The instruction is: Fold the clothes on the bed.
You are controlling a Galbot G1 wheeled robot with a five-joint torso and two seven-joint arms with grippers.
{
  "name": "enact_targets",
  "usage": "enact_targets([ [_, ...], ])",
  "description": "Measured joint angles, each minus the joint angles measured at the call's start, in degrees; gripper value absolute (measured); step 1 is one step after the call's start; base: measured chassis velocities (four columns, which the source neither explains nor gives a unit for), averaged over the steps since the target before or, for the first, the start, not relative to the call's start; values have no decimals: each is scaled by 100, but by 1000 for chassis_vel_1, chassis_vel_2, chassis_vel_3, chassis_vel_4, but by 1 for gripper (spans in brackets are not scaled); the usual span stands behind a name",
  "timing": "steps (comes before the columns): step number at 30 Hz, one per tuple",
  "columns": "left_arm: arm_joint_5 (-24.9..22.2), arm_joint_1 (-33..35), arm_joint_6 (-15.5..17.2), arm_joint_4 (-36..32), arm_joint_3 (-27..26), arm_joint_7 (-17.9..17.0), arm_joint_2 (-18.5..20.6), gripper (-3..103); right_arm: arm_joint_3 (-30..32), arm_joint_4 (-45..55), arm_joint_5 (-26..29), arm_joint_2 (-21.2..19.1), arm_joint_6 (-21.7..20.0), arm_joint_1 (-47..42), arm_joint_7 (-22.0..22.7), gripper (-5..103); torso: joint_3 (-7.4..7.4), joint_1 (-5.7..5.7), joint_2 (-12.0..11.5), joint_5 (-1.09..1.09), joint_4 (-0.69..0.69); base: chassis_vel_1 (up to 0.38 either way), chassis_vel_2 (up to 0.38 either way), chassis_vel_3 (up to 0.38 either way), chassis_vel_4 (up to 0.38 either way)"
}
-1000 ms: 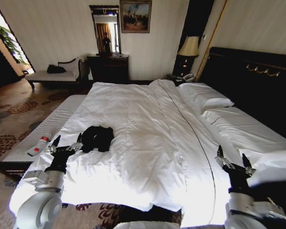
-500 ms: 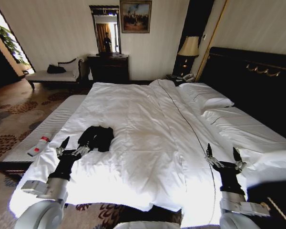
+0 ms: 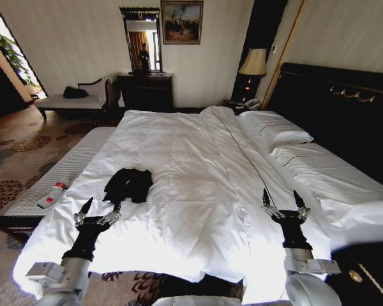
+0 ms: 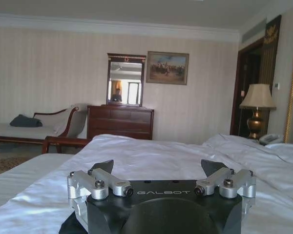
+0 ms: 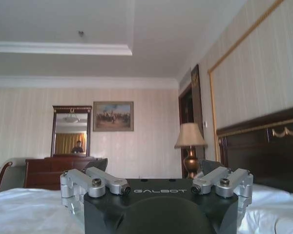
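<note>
Left pincer (image 3: 97, 213) hangs just above the near-left part of the white duvet (image 3: 191, 191), fingers spread apart, nothing between them. Its tips point toward the black T-shirt (image 3: 129, 183), which lies bunched up just beyond them; whether a fingertip brushes the cloth is hard to tell from the head view, prob. a small gap. In the left wrist view the same pincer (image 4: 158, 171) shows two dark finger pads wide apart over the bedding.

Right pincer (image 3: 283, 205) is on the other side, above the duvet near the dark seam line that runs down the bed (image 3: 345, 191), also splayed open and empty, well apart from the shirt. Right wrist view shows it (image 5: 154, 168) w/ pads apart, aimed at the far wall.

T-shirt sits crumpled on the left half of the bed, close to the near-left edge, not folded; no lettering can be made out on it.

Further out: white pillows (image 3: 274, 131) stacked against the tall dark headboard (image 3: 345, 102) on the right. A white bottle w/ red cap (image 3: 52, 194) lies on the striped bench or mattress edge left of the bed. Past the far side of the bed, a dark dresser (image 3: 145, 90) w/ mirror, framed painting (image 3: 181, 21) above, a lamp (image 3: 253, 64) in the corner, and a pale chaise (image 3: 73, 99) by the left wall.
</note>
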Motion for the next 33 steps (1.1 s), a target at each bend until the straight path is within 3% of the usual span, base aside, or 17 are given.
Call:
enact_targets([
  [6,-54,-31,231,1,128,-416,540,100,5,34,142,2,-138,-207,129,100,0,0,0,-2,1,0,0,0,0],
  [11,-201,-40,238,2,199,-369,743,100,95,95,52,208,-150,-288,113,100,0,0,0,-1,0,0,0,0,0],
  [16,-268,-31,-9,6,184,-58,583,100,72,121,36,268,-133,-125,42,100,0,0,0,-2,3,0,0,0,0],
  [23,-231,-169,-82,9,210,-16,221,100,-71,38,-195,364,-75,29,11,100,0,0,0,-1,1,0,0,0,0],
  [33,-217,-65,-145,11,227,-34,90,100,-104,-63,-242,360,18,98,-18,100,0,0,0,-1,1,0,0,0,0],
])
